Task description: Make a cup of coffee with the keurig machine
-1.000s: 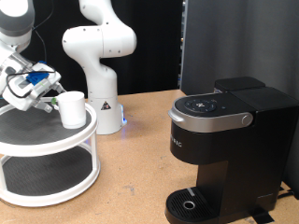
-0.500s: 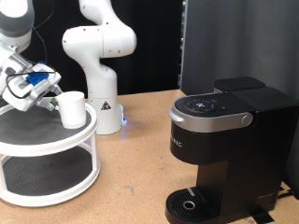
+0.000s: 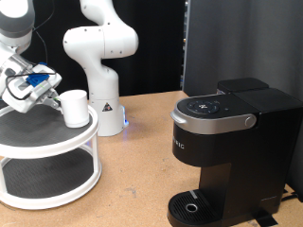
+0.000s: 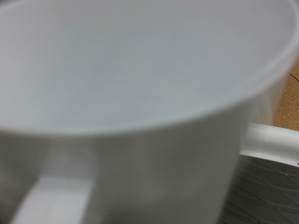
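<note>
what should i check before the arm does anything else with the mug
1. Mug upright on the top tier of the white stand: ok.
2. Gripper right beside the mug at the exterior view's left: ok.
3. Fingers actually closed on the mug or its handle: cannot tell, the wrist view is filled by the mug.
4. Coffee maker drip tray free of any cup: ok.
5. Coffee maker lid down: ok.
6. Pod loaded inside: cannot tell.
</note>
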Action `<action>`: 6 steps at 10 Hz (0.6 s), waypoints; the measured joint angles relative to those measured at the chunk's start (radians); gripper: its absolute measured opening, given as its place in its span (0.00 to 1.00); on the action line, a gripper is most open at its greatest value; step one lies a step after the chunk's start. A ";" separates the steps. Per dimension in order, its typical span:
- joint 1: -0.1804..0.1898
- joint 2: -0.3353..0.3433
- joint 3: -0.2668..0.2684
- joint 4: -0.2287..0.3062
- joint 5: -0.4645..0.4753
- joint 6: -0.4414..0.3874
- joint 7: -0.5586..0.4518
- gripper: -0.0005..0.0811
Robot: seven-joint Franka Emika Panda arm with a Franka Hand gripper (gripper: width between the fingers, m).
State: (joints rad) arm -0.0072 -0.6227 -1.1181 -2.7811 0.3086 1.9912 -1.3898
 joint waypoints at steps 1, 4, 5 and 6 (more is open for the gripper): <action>0.001 0.000 0.000 0.000 0.001 0.001 0.000 0.10; 0.007 0.000 0.000 0.002 0.008 0.002 0.003 0.10; 0.010 0.000 0.000 0.005 0.014 -0.004 0.010 0.10; 0.011 -0.001 0.003 0.014 0.021 -0.030 0.023 0.10</action>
State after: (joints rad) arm 0.0036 -0.6234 -1.1154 -2.7670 0.3297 1.9616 -1.3666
